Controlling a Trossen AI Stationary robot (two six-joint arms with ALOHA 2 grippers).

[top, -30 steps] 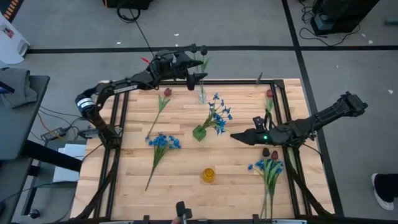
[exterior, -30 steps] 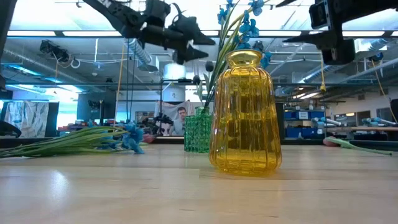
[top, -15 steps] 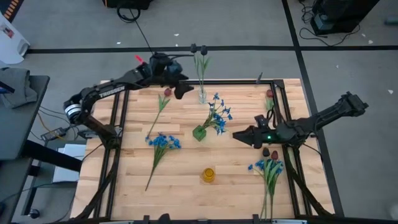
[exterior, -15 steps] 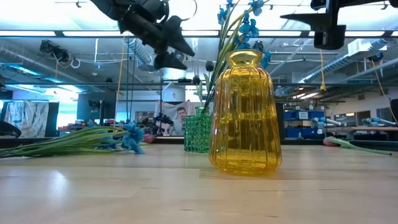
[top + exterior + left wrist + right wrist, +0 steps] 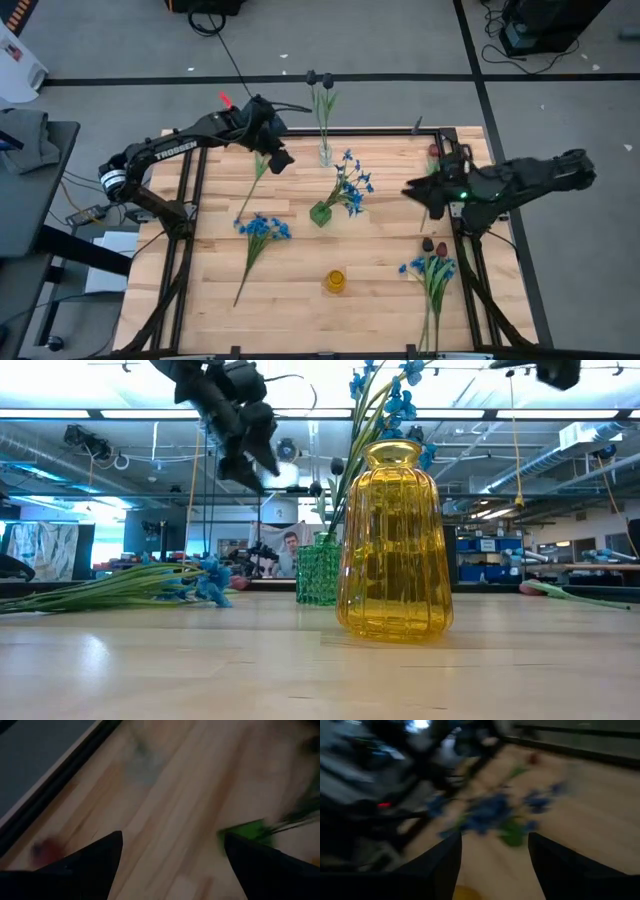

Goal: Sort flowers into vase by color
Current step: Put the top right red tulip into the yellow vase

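Left gripper (image 5: 281, 160): has swung back from the clear vase (image 5: 325, 153), now above the red bud (image 5: 268, 148); fingers spread, empty.
Right gripper (image 5: 415, 190): pulled toward the right rail; fingers apart, nothing held.
Red-bud flower: stem runs diagonally from the bud toward the near-left.
Blue spray (image 5: 262, 228): lies left of centre, stem toward the near edge.
Green vase (image 5: 320, 213): holds blue blossoms.
Yellow vase (image 5: 335, 281): stands near the front.
Table (image 5: 380, 270): pale wood planks; workshop room behind.
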